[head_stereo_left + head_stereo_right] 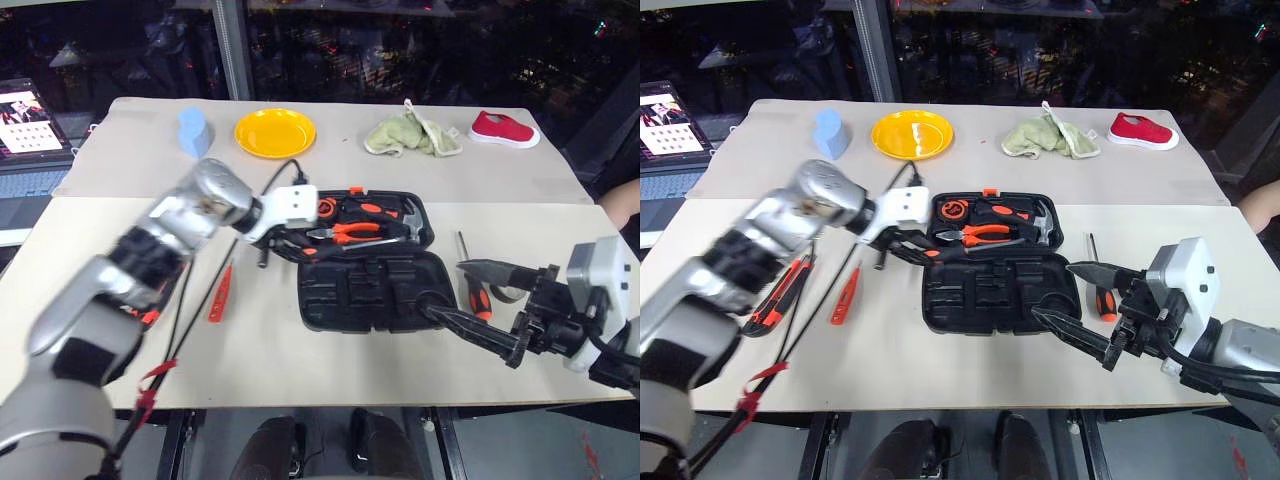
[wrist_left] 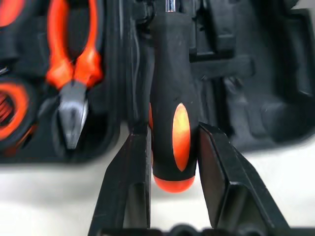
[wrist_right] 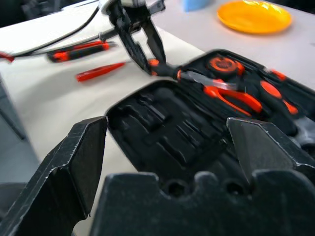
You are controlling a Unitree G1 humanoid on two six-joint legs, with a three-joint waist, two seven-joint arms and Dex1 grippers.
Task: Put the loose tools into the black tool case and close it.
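Head views: black tool case (image 1: 1000,260) lies open at mid-table, near the front edge; the left gripper (image 1: 902,250), at its left end, clamps a black-orange screwdriver (image 1: 940,250). Left wrist view: fingers (image 2: 125,187) pinch that handle over the case. Right wrist view: right gripper (image 3: 167,162) spread wide, empty, facing the case; slim orange tester screwdriver (image 3: 101,71) and utility knife (image 3: 78,51) on the table beyond.

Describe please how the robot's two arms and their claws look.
Left arm: rounded silver segments with black joints, a white wrist block, thin black cables and red ties alongside. Right arm: white-grey wrist housing. Each claw, left claw and right claw, has two black tapered fingers.
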